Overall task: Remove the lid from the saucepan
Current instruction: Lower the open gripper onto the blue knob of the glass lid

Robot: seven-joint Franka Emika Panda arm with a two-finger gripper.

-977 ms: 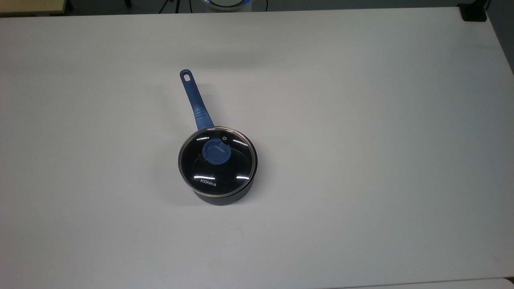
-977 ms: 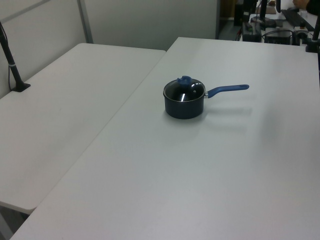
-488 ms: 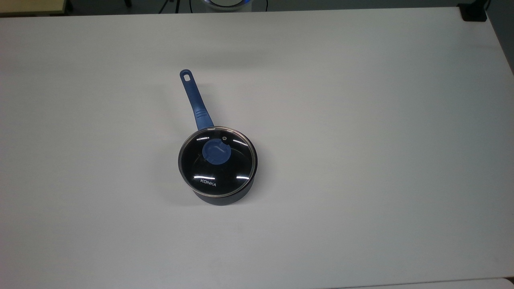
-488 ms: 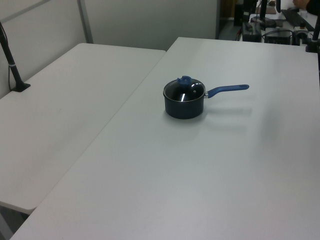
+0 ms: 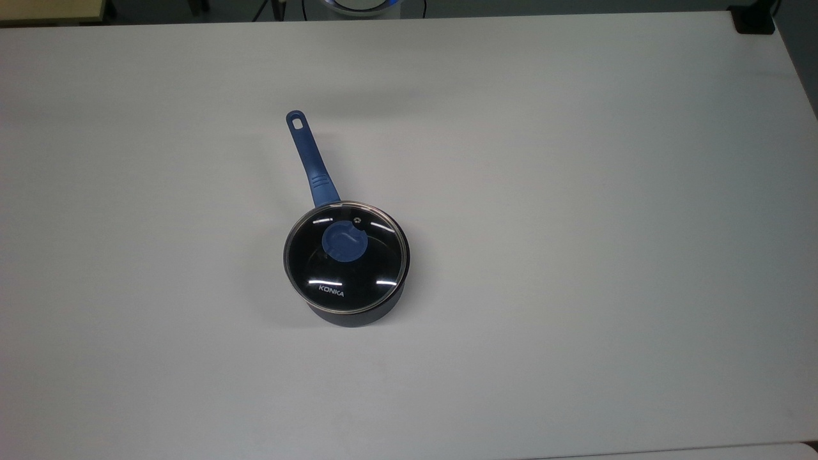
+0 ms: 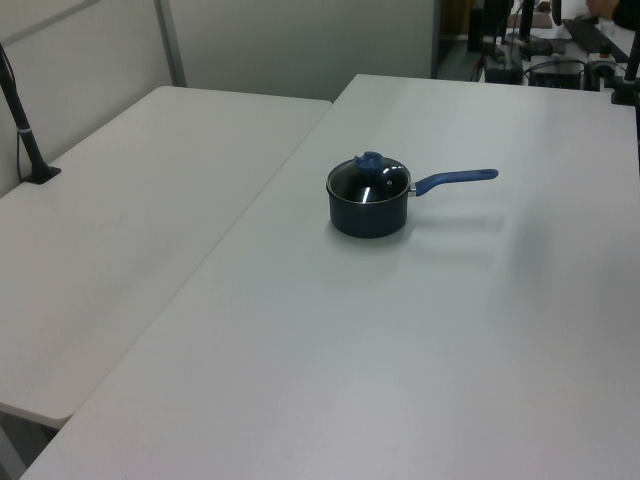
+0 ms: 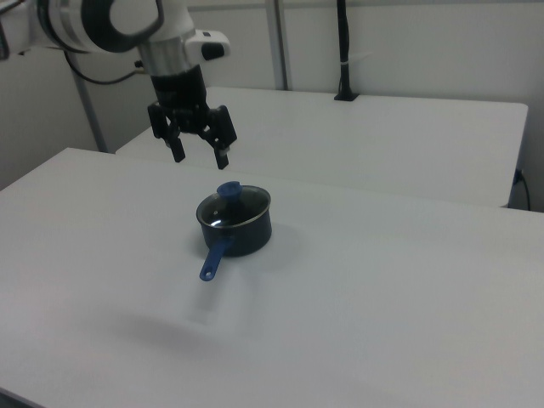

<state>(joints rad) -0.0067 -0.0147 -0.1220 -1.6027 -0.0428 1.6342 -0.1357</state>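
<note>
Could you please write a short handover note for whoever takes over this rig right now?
Gripper: open, holding nothing, hanging in the air; in the right view it sits above the pan and a little to the right view's left of it.
Saucepan: upright on the white table, handle pointing toward the top view's upper edge.
Lid: still seated flat on the pan, blue knob up.
Done: nothing yet, the lid is untouched.
Left: bring the gripper down over the knob, close on it, lift the lid off and set it on the table.
</note>
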